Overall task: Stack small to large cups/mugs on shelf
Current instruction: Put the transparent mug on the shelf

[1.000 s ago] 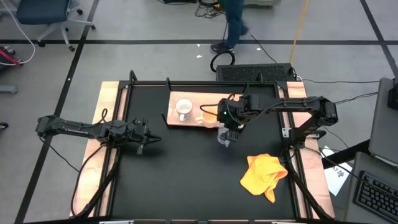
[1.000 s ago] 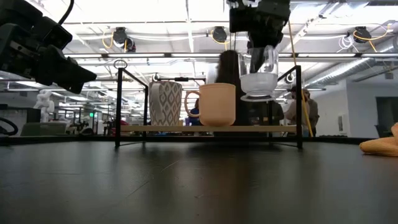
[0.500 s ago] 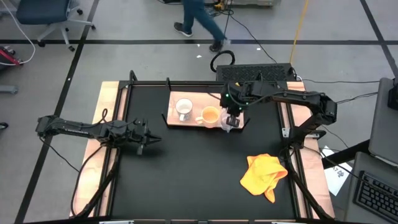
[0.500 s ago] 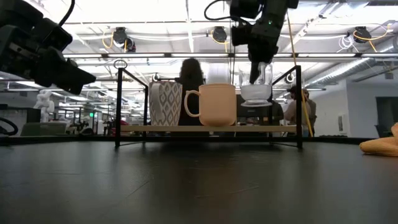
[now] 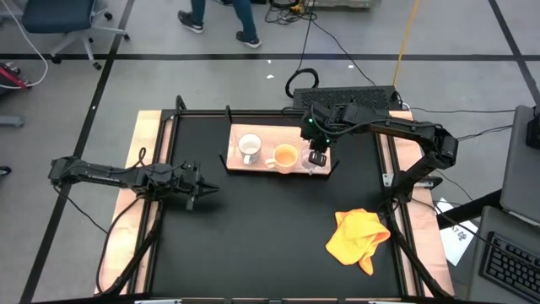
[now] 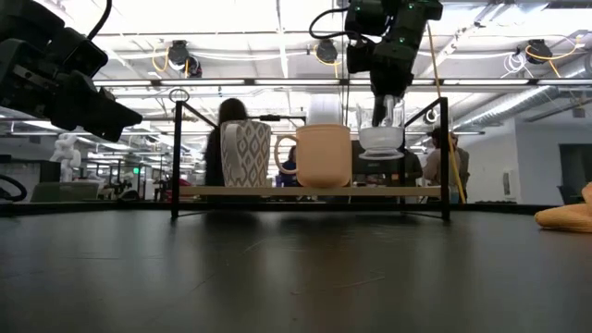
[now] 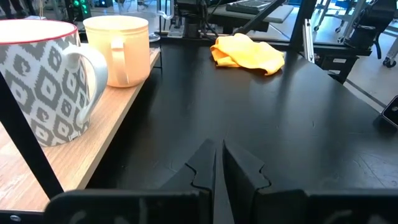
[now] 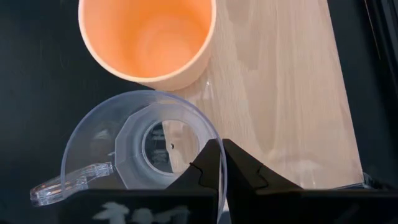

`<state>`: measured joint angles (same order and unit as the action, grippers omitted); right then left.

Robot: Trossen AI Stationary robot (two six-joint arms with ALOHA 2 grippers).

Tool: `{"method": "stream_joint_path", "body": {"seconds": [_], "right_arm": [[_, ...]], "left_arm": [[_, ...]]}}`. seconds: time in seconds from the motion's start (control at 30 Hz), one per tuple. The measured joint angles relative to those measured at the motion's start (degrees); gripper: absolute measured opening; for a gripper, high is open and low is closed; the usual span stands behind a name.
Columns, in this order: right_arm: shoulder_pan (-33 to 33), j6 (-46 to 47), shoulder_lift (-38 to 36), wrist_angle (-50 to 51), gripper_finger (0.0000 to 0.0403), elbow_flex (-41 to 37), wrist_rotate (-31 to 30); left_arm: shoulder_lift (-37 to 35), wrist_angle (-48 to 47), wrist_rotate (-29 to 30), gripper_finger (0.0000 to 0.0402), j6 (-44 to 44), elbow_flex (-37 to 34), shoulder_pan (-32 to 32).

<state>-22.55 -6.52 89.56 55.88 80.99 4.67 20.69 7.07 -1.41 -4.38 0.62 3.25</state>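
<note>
right end effector pinches the rim of the glass cup and holds it over the near end of the shelf, just beside the orange mug; the white mug stands farther along the shelf past the orange one. from above, the right arm reaches across the counter from its right side, bent at the elbow, wrist turned down. left end effector waits well apart from the shelf, arm stretched low, fingers pressed together on nothing. a yellow cloth lies on the counter, near the right arm's base.

at counter height, the right end effector comes down from above and the glass cup hangs clear above the shelf board, its base not yet on it, close beside the orange mug.

past the left fingers, the white mug and orange mug stand on the shelf edge, the cloth beyond.

past the right fingers, the glass cup sits partly over the shelf edge and nearly against the orange mug.

risk, as i judge it: lowered here, the cup may land half off the board and tip, or knock the orange mug; a thin rim grip could also slip.
</note>
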Motion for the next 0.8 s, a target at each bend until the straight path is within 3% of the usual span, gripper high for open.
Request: {"method": "stream_joint_path", "body": {"seconds": [0.53,0.8], "right_arm": [[-1.4,-3.4,0.0,-2.9,0.0,-0.2,0.0],[-2.6,-4.5,0.0,-3.6,0.0,-4.0,0.0]], "left_arm": [[0.0,0.0,0.0,0.0033,-0.3,0.0,0.0],[0.0,0.0,0.0,0.0033,-0.2,0.0,0.0]]}}
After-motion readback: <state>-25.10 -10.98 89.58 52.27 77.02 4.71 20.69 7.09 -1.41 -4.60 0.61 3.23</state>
